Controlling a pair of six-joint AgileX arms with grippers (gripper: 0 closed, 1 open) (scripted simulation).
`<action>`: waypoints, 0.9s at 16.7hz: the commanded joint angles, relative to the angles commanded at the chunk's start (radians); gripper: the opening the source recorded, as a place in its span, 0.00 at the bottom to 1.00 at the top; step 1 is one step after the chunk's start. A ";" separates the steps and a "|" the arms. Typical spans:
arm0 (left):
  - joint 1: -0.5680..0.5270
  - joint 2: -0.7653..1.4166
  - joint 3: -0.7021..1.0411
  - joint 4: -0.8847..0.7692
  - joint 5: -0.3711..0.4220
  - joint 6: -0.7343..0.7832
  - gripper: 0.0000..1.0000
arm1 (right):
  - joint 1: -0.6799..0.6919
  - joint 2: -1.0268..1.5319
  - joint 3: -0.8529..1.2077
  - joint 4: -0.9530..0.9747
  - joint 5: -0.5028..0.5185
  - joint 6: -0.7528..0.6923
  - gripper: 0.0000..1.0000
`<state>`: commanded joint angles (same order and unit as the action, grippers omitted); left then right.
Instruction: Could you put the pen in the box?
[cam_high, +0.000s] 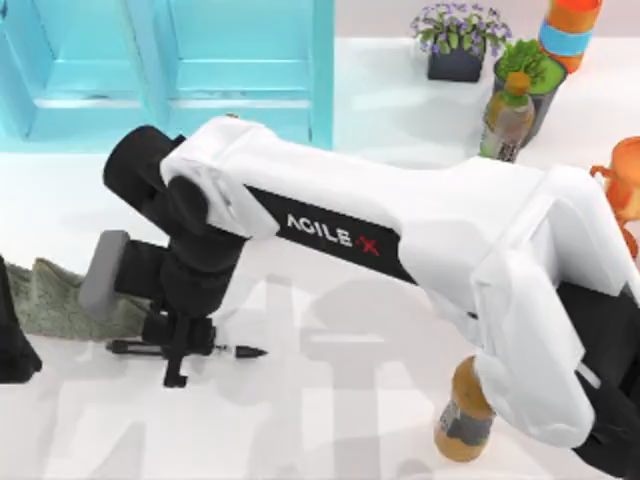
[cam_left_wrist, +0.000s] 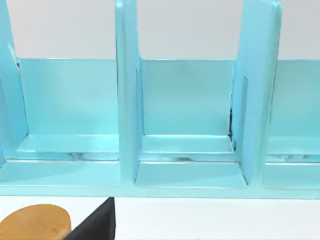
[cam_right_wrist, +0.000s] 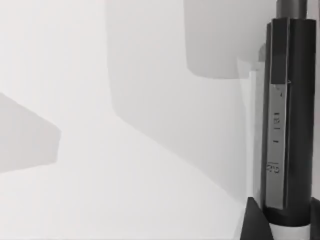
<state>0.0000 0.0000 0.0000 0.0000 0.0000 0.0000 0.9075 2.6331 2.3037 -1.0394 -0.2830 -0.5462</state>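
Reaching across the white table from the top view's right, the right arm has its right gripper down over the slim black pen, which lies flat on the tabletop in front of the light-blue compartmented box and well apart from it. Black fingers straddle the pen's middle and look pressed against it, pinching it; pointed tip sticks out on the side away from the crumpled grey-green cloth. Right wrist view has the pen barrel with pale printed strip close up. Left gripper sits parked beside the cloth, fingers cannot be told. Amber bottle stands near the white arm, far from the pen.
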 joint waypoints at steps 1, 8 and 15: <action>0.000 0.000 0.000 0.000 0.000 0.000 1.00 | -0.005 0.009 0.029 -0.026 0.002 0.000 0.00; 0.000 0.000 0.000 0.000 0.000 0.000 1.00 | -0.012 0.077 0.370 -0.299 0.005 0.000 0.00; 0.000 0.000 0.000 0.000 0.000 0.000 1.00 | 0.007 0.108 0.598 -0.475 -0.001 0.000 0.00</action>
<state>0.0000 0.0000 0.0000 0.0000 0.0000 0.0000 0.9150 2.7410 2.9014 -1.5146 -0.2840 -0.5465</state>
